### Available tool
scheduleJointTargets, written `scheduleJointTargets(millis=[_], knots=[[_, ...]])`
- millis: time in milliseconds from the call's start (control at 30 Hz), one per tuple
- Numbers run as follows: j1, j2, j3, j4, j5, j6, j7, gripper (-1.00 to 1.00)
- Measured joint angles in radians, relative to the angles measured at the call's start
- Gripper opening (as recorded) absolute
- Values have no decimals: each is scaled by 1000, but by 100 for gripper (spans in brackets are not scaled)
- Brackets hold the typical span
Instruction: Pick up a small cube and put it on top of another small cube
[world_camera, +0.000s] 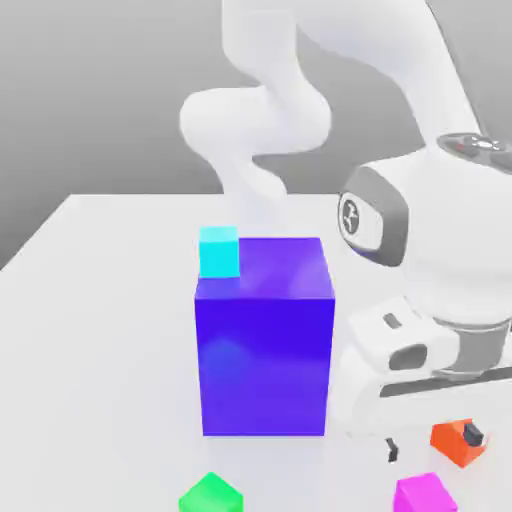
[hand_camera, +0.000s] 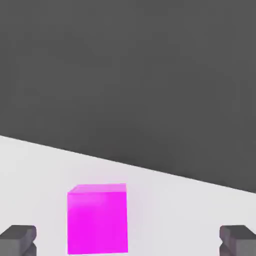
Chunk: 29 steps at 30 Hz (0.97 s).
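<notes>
Glossy magenta cube (hand_camera: 97, 219), sharp-edged.

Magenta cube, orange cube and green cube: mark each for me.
Magenta cube (hand_camera: 97, 220): hand view, its front face.
Orange cube (world_camera: 452, 441): exterior view, its visible face beside the finger.
Green cube (world_camera: 212, 494): exterior view, its top face.

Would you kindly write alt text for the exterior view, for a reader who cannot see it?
A white robot arm leans low at the exterior view's right, beside a large blue block on a white table. A small cyan cube shows at the block's upper left corner; green, magenta and orange cubes lie near the front.
</notes>
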<state>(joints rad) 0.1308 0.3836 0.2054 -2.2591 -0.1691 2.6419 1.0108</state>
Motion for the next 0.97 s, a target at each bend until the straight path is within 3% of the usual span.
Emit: scheduleJointTargets(millis=[100, 133, 367, 500, 733, 833, 867, 967], knots=[[28, 109, -30, 22, -32, 76, 25, 0], [38, 142, -42, 29, -43, 101, 33, -100], [39, 149, -44, 31, -45, 106, 34, -100], [11, 29, -8, 3, 1, 15, 1, -100], [-189, -126, -118, -81, 117, -47, -56, -100], [-250, -69, -164, -87, 142, 19, -67, -100], [-257, -40, -167, -86, 141, 47, -65, 100], [-257, -40, -167, -86, 141, 47, -65, 100]])
